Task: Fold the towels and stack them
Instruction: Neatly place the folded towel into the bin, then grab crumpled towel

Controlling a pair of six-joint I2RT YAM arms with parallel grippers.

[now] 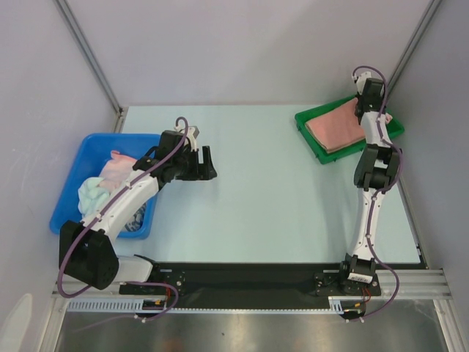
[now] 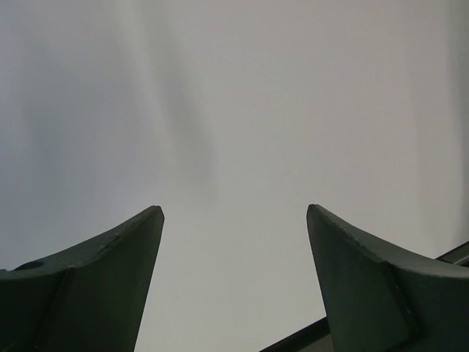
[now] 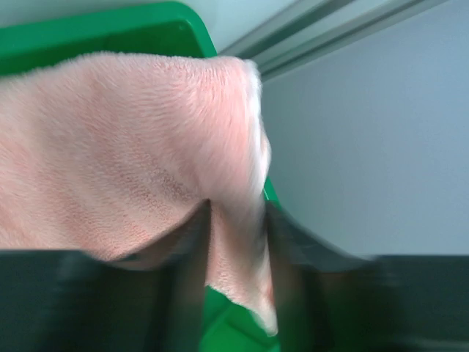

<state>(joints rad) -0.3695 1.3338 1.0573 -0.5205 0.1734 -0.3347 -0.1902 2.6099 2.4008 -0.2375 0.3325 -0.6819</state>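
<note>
Nearest, at the left edge of the tabletop (image 1: 278,198), the blue bin (image 1: 73,183) holds unfolded towels: a pale mint-white towel (image 1: 91,192), a pink towel (image 1: 117,167) behind it, and a dark patterned towel (image 1: 139,216) partly hidden under the left arm. The left gripper (image 1: 207,163) hangs just right of the bin, jaws spread wide and holding nothing. At the far right corner the green tray (image 1: 311,147) carries a folded salmon-pink towel (image 1: 337,126). The right gripper (image 3: 236,249) stands over that tray, jaws narrowly apart with a hanging flap of this towel between them. The wrist view is blurred; whether they clamp it cannot be told.
</note>
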